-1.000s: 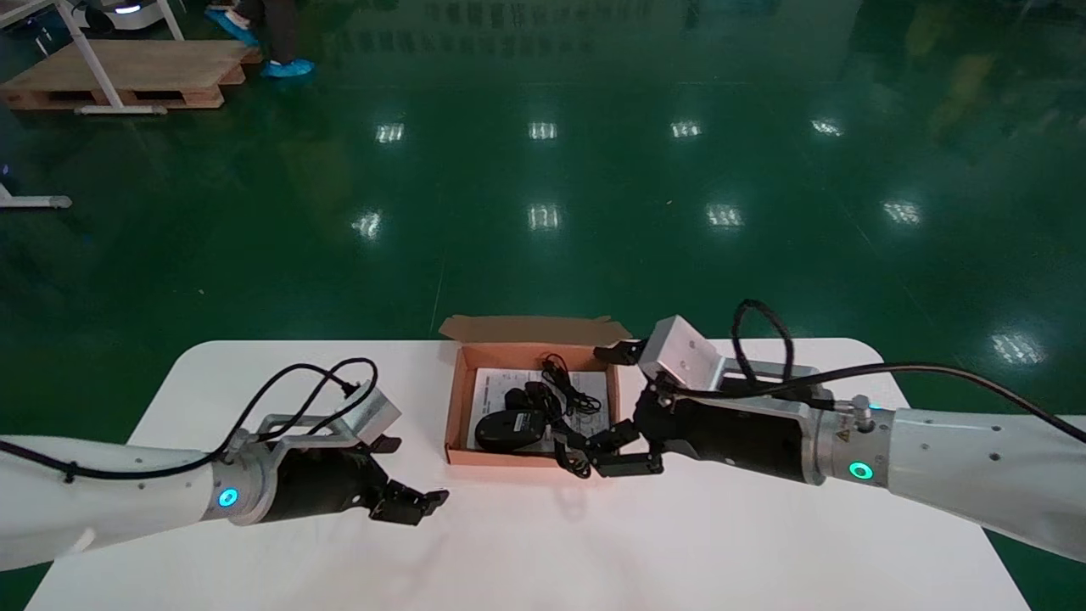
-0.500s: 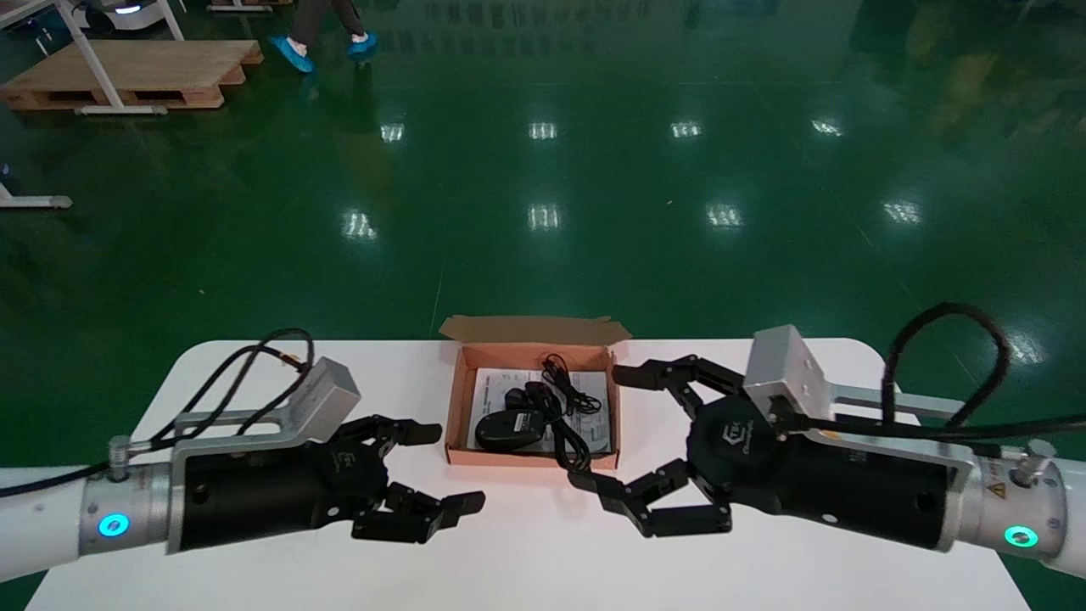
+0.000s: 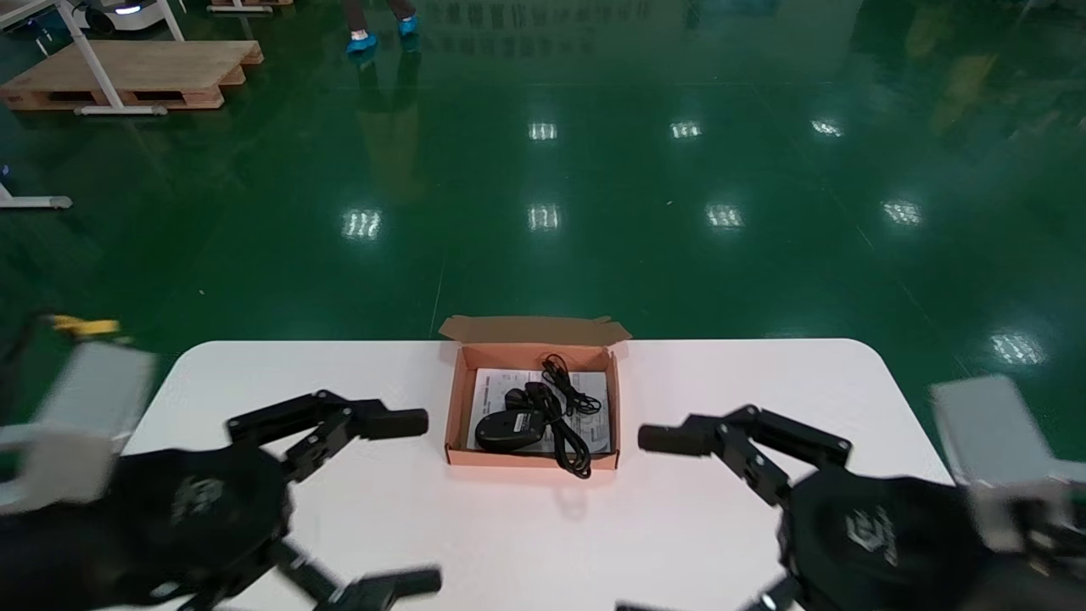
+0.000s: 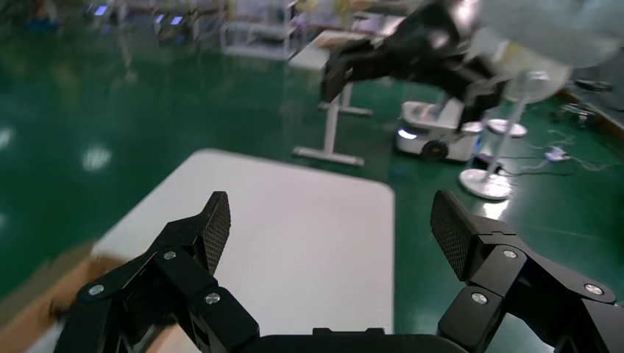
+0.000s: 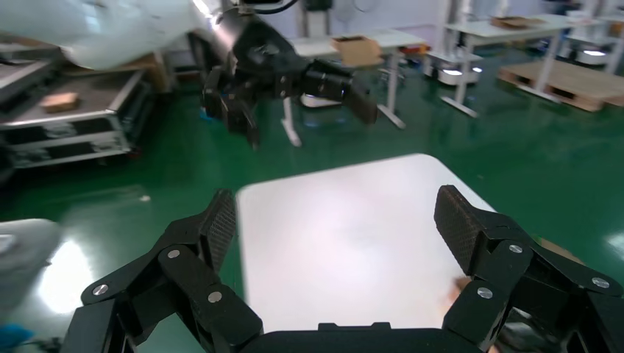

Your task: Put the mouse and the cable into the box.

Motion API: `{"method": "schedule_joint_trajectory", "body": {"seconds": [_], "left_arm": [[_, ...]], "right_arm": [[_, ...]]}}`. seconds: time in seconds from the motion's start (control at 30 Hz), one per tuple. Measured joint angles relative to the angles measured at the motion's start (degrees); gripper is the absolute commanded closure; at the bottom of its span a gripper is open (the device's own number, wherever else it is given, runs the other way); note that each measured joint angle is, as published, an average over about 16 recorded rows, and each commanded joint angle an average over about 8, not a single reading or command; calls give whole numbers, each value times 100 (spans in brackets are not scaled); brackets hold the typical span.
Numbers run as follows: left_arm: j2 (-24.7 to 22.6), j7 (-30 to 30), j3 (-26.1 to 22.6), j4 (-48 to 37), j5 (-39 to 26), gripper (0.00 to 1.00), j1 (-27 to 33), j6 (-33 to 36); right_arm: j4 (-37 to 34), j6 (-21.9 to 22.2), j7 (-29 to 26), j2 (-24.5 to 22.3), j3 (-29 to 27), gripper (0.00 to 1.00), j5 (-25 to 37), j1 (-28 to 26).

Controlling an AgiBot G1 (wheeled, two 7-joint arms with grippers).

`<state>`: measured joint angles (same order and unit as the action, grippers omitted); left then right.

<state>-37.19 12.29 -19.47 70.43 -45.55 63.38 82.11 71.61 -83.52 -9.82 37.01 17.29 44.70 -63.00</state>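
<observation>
An open cardboard box stands at the back middle of the white table. Inside it, on a paper sheet, lie a black mouse and a black cable. One loop of the cable hangs over the box's front wall. My left gripper is open above the table to the left of the box and holds nothing. To the right of the box, my right gripper is also open and empty. Each wrist view shows its own spread fingers over bare table, with the other gripper beyond.
The table's rounded far corners border a shiny green floor. A wooden pallet and a person's feet in blue shoe covers are far off at the back left. A box corner shows in the left wrist view.
Both arms have drawn back from the box toward the near edge and risen toward the head camera. The right gripper left the box's front right corner. Mouse and cable stayed in the box.
</observation>
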Motion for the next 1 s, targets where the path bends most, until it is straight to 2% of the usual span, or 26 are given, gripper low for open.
{"method": "schedule_joint_trajectory", "body": {"seconds": [0.17,0.33,1.0], "left_arm": [[215,-139,345,314,372,0,-181,360],[306,-195,491,447,530,0,-258,513],[243,-166,386,351,417,0,-205,401]], "right_arm": [[203,-227,-76,-205,-127,0,-304,143],[284,-318,-105,-287,-178,0,-428,201],[223,-247,-97,-227,-144,0,-332,164]]}}
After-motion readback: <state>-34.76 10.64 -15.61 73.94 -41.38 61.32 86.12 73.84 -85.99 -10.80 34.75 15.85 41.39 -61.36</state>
